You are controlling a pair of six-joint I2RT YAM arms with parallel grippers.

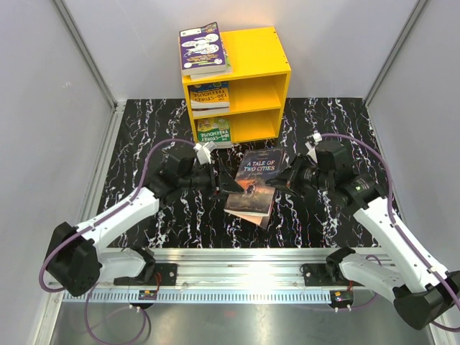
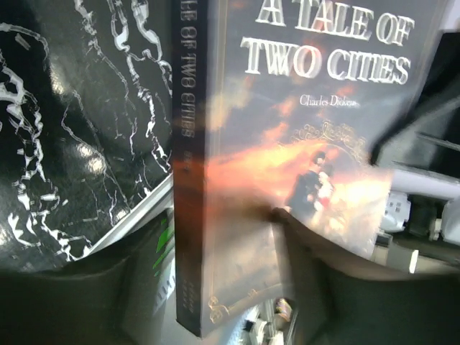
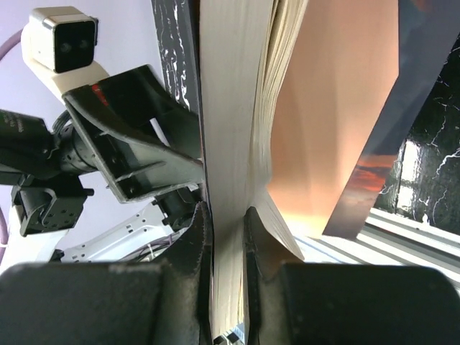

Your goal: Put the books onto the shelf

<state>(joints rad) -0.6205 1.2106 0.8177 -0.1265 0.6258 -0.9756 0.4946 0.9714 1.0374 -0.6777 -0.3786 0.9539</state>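
Note:
The dark book "A Tale of Two Cities" (image 1: 256,176) hangs tilted above the table between both arms. My right gripper (image 1: 279,183) is shut on a block of its pages (image 3: 230,108), and the remaining pages and one cover splay off to the right. My left gripper (image 1: 215,181) straddles the spine corner (image 2: 190,215). One of its fingers (image 2: 323,280) lies on the front cover; the other finger (image 2: 108,302) stands a little off the back. The yellow shelf (image 1: 267,66) stands at the back with books stacked on top (image 1: 203,49) and in both compartments (image 1: 210,95).
Grey walls enclose the black marbled table (image 1: 144,136) on three sides. A metal rail (image 1: 244,259) with both arm bases runs along the near edge. A pale edge (image 1: 248,212) shows under the raised book; it is the book's own splayed cover.

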